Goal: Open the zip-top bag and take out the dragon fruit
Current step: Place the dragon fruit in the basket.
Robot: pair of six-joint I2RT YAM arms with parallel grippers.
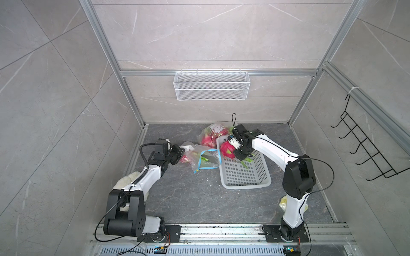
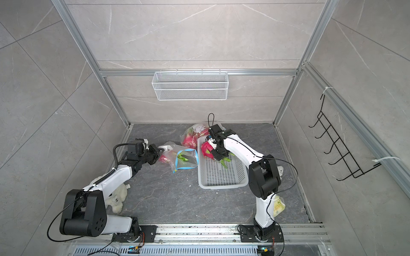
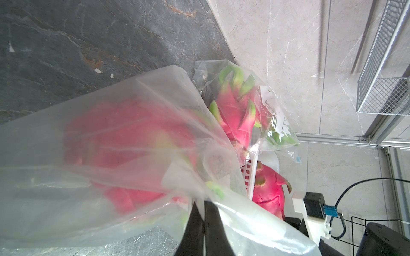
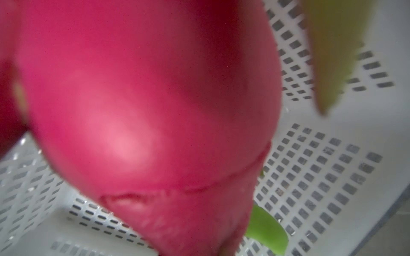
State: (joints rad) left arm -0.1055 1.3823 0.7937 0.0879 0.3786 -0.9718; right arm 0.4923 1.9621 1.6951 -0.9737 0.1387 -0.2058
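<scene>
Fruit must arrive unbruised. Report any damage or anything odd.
The unbagged fruit at the basket has damaged skin. In the right wrist view a crack runs across one end, with a small torn patch beside it. Nothing else stands out.

White slotted tray (image 1: 244,177); wire mesh basket (image 1: 210,88) (wall-hung); black hook rack (image 1: 372,141); plush toy (image 2: 115,199)

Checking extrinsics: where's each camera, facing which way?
Top views: high front, facing down and back; left arm, right arm whole.
Left wrist: on left arm, along left gripper, shut on bag, toward bagged fruit; fingers show.
Right wrist: on right arm, down past held fruit into basket; no robot part shows.
Shared: wrist views both catch basket, held fruit.
</scene>
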